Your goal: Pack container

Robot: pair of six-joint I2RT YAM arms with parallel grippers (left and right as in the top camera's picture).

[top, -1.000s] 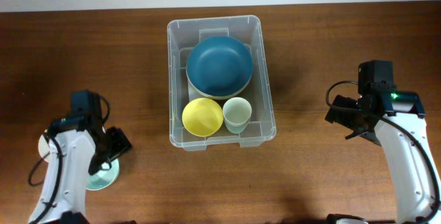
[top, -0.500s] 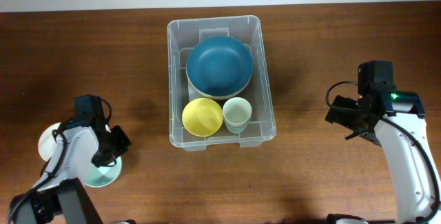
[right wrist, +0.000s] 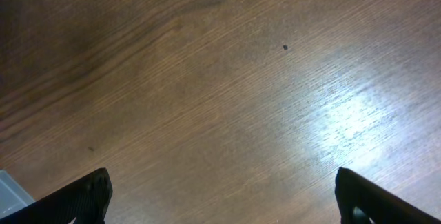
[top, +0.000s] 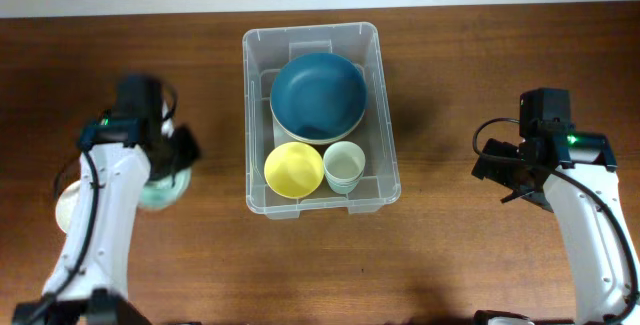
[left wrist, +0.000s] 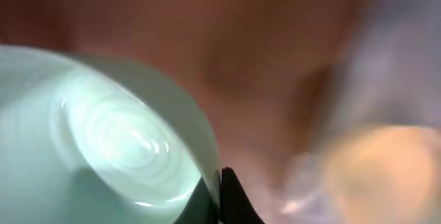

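Note:
The container (top: 258, 75) is a large clear tub at the table's middle. It holds a dark blue bowl (top: 318, 95), a yellow bowl (top: 293, 169) and a pale green cup (top: 343, 165). To its left, my left gripper (top: 174, 165) is shut on the rim of a pale green bowl (top: 158, 189), holding it above the table. In the blurred left wrist view the left gripper (left wrist: 220, 198) pinches the pale green bowl (left wrist: 103, 134) at its edge. My right gripper (top: 498, 173) hangs open over bare wood to the right of the tub, and the right gripper (right wrist: 234, 203) has nothing between its fingers.
A cream dish (top: 67, 208) lies on the table by the left arm. A corner of the tub (right wrist: 9, 189) shows at the lower left of the right wrist view. A blurred yellow patch (left wrist: 372, 176) fills the left wrist view's right side.
My left gripper has shut on the pale green bowl and carried it away from the front edge, up and slightly toward the container. The right arm has not moved.

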